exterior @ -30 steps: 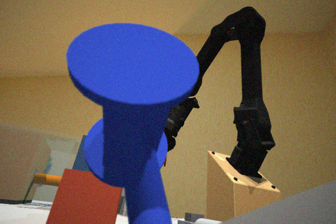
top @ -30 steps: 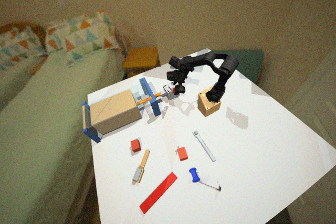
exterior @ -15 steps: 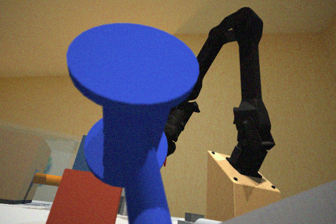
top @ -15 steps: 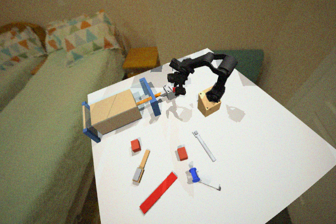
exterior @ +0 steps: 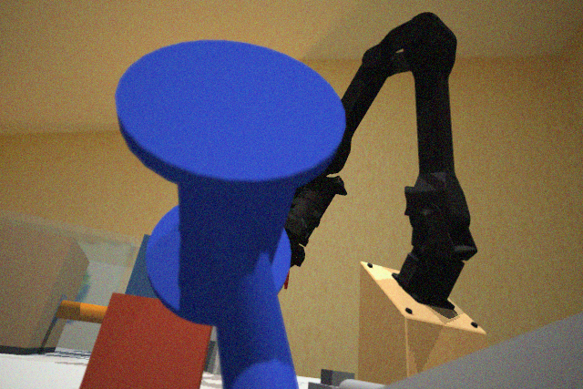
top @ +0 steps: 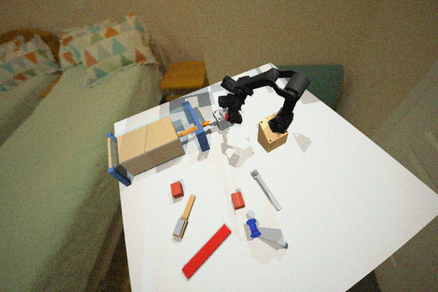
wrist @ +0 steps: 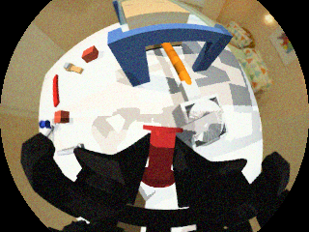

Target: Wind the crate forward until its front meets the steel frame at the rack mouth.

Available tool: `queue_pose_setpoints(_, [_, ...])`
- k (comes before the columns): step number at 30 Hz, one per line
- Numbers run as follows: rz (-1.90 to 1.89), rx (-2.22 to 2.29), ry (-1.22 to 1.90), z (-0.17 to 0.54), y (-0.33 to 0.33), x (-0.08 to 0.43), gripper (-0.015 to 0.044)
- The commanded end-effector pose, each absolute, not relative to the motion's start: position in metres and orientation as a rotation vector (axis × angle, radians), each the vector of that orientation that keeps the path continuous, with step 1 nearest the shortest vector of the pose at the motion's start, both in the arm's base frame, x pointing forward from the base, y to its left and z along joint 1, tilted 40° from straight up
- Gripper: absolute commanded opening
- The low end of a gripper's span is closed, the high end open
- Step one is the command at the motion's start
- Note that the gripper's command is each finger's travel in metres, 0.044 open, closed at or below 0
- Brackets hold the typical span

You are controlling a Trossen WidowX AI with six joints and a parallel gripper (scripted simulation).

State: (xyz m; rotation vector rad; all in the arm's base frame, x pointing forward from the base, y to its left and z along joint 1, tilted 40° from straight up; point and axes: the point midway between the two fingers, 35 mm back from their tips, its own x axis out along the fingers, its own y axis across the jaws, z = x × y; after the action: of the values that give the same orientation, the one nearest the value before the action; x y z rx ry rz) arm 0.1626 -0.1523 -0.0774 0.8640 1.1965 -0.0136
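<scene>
The crate (top: 148, 146) (exterior: 35, 281) (wrist: 151, 18) sits flat in the guard cubby, its front a gap short of the blue frame (top: 194, 121) (wrist: 169, 33) at the mouth. An orange strap (top: 187, 130) (wrist: 178, 63) runs through the frame toward the grey winch (top: 222, 124) (wrist: 197, 107). A handle with a red flanged grip (top: 226, 116) (wrist: 162, 140) stands at the winch, its grey arm over the winch top. The key and hole are hidden. My gripper (wrist: 161, 137) is shut on the red grip; in the exterior view the fingertips are mostly hidden.
On the bench lie two red blocks (top: 176, 189) (top: 237, 200), a wooden-handled brush (top: 181, 226), a red bar (top: 207, 251), a grey wrench-like tool (top: 267, 191) and a blue-gripped handle (top: 253, 228) (exterior: 230, 111). The arm's wooden base block (top: 270, 140) (exterior: 381, 328) stands right of the winch.
</scene>
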Motion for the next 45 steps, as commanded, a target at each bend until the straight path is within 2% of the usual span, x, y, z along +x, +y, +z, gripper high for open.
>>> queue_pose_setpoints(1, [-0.016,0.861,1.199,-0.078,-0.153,0.162,0.0000])
queue_pose_setpoints(45, [-0.016,0.868,1.199,-0.083,-0.152,0.135,0.0000])
